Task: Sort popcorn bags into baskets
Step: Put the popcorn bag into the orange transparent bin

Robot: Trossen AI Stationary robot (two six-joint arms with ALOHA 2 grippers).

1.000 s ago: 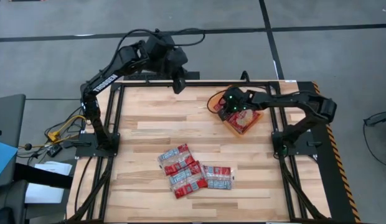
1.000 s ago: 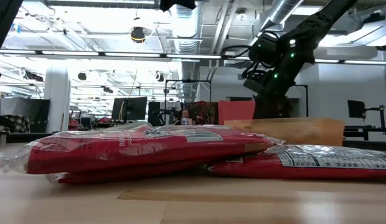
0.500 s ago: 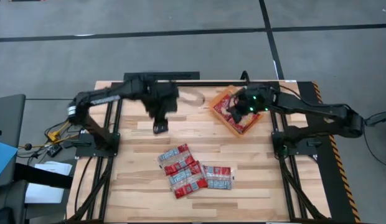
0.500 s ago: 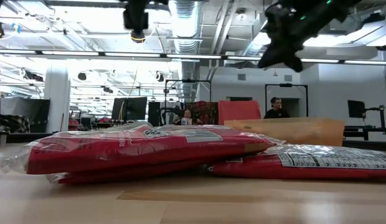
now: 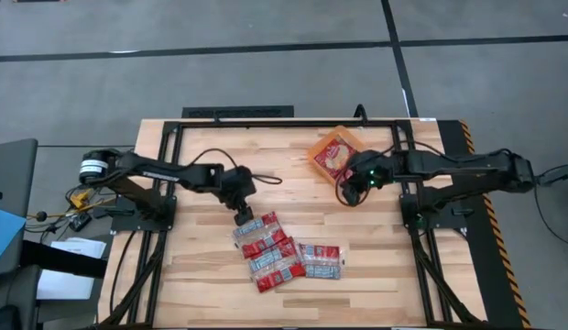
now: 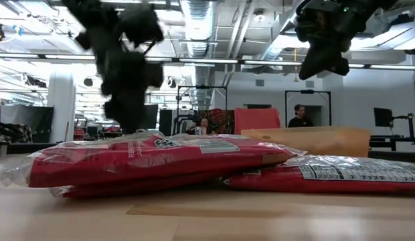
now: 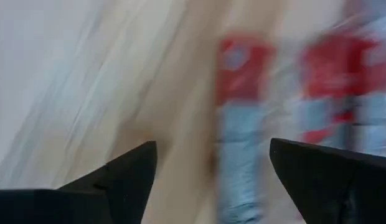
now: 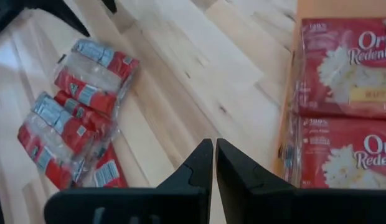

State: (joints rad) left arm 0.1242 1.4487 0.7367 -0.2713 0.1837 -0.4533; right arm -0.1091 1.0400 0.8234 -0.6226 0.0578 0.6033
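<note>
High view: the wooden table (image 5: 202, 266) carries a cluster of loose popcorn bags (image 5: 282, 253) near its front centre and the orange basket (image 5: 334, 154) at the back right, already holding packets. The left gripper (image 5: 240, 213) hangs just above the back-left corner of the cluster, at the nearest packet (image 5: 257, 226), whose long axis runs obliquely, rising toward the right in this view. In the left wrist view the two dark fingers (image 7: 127, 171) stand wide apart with nothing between them, and a red-and-blue packet (image 7: 240, 118) lies ahead in the gap; that picture is streaked, so how squarely the jaws straddle the packet's short side cannot be judged with confidence. The right gripper (image 5: 357, 184) sits beside the basket, off its front edge and well apart from the loose cluster; in the right wrist view its fingers (image 8: 202, 165) are all but closed, with only a thin slit between them and nothing held. That view also shows the basket's bags (image 8: 342, 74) lying flat side by side, and the cluster (image 8: 78, 118) farther off. The left arm is plainly the nearer to the loose packets, so the next pick seems to be its work, and it would call for a descent with the open jaws set across the nearest packet's narrow width.
</note>
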